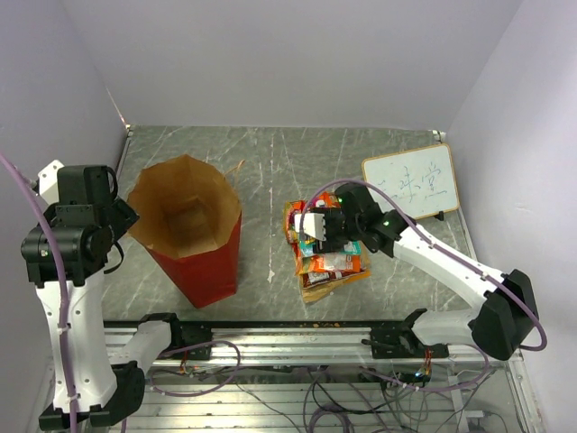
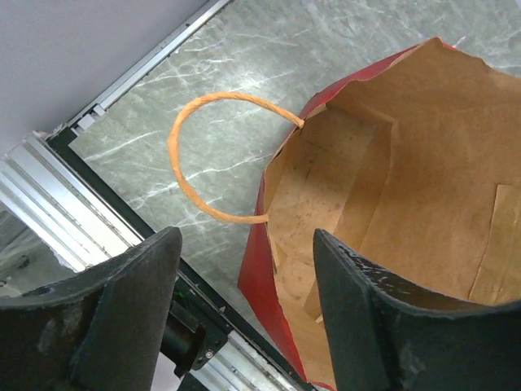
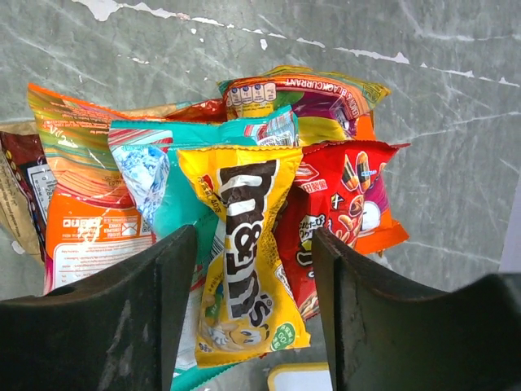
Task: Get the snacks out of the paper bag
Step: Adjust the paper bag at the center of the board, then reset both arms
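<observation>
The red paper bag [image 1: 203,271] stands open at the left, and its brown inside [image 2: 391,187] looks bare where I can see it. My left gripper [image 1: 129,216] is open, and in the left wrist view [image 2: 244,326] the bag's near rim runs between its fingers. A twine handle [image 2: 175,155] loops out from the bag's rim. The snacks [image 1: 332,262] lie piled right of the bag. My right gripper [image 1: 311,234] is open just above them. In the right wrist view [image 3: 252,318] its fingers stand apart on either side of a yellow packet [image 3: 244,244], which lies on teal [image 3: 179,204], red [image 3: 342,204] and orange [image 3: 81,163] packets.
A white framed whiteboard [image 1: 410,185] stands at the back right, close to the right arm, and its corner shows in the right wrist view [image 3: 297,379]. The metal rail [image 1: 297,338] runs along the table's near edge. Grey walls close in the table on three sides.
</observation>
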Motion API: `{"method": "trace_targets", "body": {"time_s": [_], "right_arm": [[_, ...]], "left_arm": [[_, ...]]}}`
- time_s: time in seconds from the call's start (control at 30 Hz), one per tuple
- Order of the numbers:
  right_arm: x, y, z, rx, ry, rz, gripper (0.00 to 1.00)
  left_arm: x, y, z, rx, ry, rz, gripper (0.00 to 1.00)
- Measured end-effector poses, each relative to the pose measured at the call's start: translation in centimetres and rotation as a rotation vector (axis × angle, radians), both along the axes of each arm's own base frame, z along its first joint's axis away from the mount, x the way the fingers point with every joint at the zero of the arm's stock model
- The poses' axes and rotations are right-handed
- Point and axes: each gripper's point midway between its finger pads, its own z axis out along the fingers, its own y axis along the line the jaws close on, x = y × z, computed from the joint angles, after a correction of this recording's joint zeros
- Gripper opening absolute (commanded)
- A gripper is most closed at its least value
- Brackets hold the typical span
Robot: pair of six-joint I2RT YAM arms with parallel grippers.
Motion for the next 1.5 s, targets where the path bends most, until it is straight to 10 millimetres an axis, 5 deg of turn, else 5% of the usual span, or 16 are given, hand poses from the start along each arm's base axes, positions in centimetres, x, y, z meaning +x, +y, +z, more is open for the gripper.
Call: {"method": "trace_targets", "body": {"time_s": [0.13, 0.27, 0.3, 0.37, 0.53, 0.67, 0.83, 0.97, 1.13, 1.33, 1.5], "right_arm": [[-0.2, 0.0, 0.5, 0.013, -0.003, -0.001, 0.7], [-0.4, 0.1, 1.4, 0.043, -0.007, -0.011, 0.82], [-0.4, 0.1, 1.8, 0.053, -0.006, -0.017, 0.95], [-0.4, 0.3, 2.9, 0.084, -0.007, -0.035, 1.0], [0.7, 0.5, 8.2, 0.252, -0.03, -0.201, 1.0], [3.2, -0.9, 15.9, 0.506, -0.017, -0.569, 1.0], [2.8, -4.3, 24.4, 0.85, 0.046, -0.901, 1.0], [0.0, -8.5, 26.9, 1.017, 0.073, -1.053, 1.0], [-4.0, -14.8, 30.1, 1.168, 0.032, -1.206, 1.0], [-7.2, -20.3, 33.3, 1.253, -0.057, -1.313, 1.0], [-6.6, -21.3, 32.1, 1.169, -0.103, -1.41, 1.0]], "left_arm": [[0.0, 0.0, 0.8, 0.006, -0.022, -0.005, 0.98], [0.2, 0.1, 2.5, 0.016, -0.062, -0.015, 1.0], [0.2, 0.1, 3.2, 0.02, -0.078, -0.02, 1.0], [0.4, 0.1, 5.1, 0.034, -0.125, -0.033, 1.0], [1.2, -0.1, 10.9, 0.093, -0.287, -0.107, 0.99], [2.1, -1.9, 15.0, 0.126, -0.442, -0.253, 0.99], [4.8, -5.8, 18.6, 0.128, -0.575, -0.517, 0.98], [7.2, -9.8, 20.5, 0.125, -0.632, -0.731, 1.0], [7.7, -15.0, 19.9, 0.116, -0.621, -0.97, 0.97], [7.5, -15.7, 19.7, 0.125, -0.643, -0.99, 1.0], [7.9, -15.4, 19.6, 0.065, -0.709, -0.904, 0.99]]}}
